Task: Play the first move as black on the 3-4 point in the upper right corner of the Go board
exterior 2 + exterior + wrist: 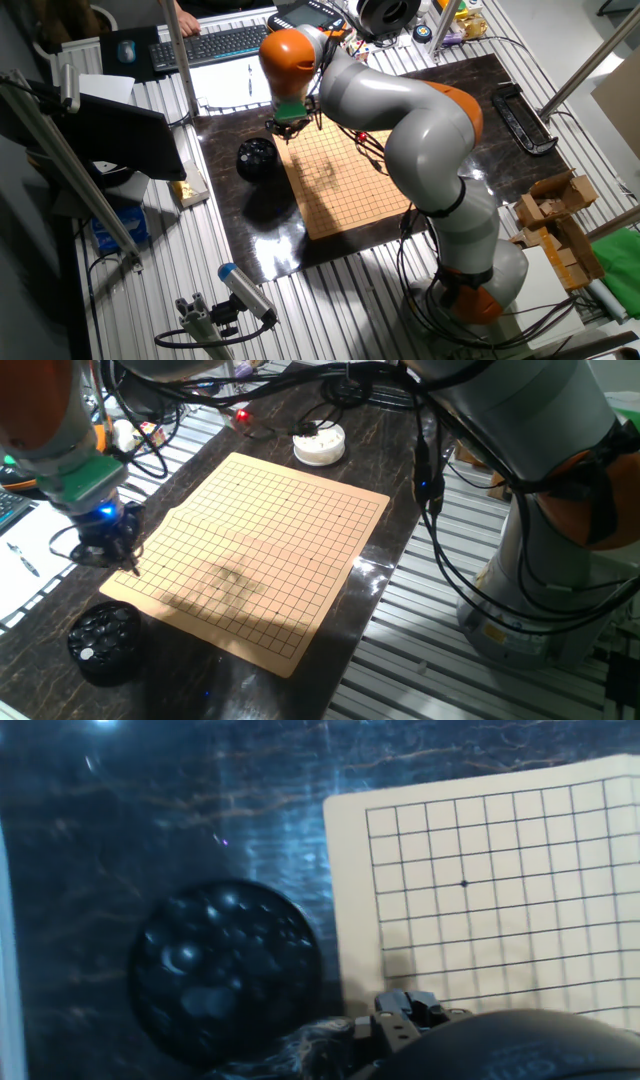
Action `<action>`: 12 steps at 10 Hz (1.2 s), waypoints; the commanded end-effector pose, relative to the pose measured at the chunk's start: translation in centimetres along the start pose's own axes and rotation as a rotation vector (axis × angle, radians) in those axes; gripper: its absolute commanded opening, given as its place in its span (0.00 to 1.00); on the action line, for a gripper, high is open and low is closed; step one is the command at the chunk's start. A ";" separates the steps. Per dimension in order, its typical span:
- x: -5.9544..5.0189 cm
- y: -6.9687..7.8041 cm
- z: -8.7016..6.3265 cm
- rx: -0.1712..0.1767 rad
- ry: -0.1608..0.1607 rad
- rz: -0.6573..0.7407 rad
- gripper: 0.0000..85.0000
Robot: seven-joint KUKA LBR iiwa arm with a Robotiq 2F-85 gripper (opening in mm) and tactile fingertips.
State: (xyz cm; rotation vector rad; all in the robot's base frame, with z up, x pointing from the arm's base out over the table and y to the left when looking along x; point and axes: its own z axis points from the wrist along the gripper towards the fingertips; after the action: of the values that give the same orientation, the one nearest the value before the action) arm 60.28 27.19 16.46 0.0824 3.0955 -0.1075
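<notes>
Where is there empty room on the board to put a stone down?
The whole Go board grid is bare, with no stones on it. It is crowded only at the edge near the black bowl, where the gripper hovers by the corner. The white bowl sits off the far edge.

Dark marbled glossy table (390,600) carries a tan Go board (255,555) with bare grid. Black bowl (104,642) of black stones sits just off one board corner; white bowl (319,445) off the middle of the far edge. Cables (180,435) trail along the far edge.
</notes>
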 end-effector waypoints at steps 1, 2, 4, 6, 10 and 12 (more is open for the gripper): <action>0.2 -0.5 0.2 0.003 0.007 -0.029 0.01; 0.4 -0.9 0.3 0.011 0.010 -0.052 0.01; 0.8 -1.4 0.4 0.012 0.017 -0.080 0.01; 1.3 -1.8 0.3 0.043 0.016 -0.115 0.01; 2.1 -2.7 1.1 0.034 0.012 -0.122 0.01; 2.1 -2.8 1.3 0.023 0.019 -0.119 0.01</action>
State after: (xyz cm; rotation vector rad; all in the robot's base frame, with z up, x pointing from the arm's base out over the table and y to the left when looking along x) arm 58.12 24.44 15.30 -0.1000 3.1189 -0.1476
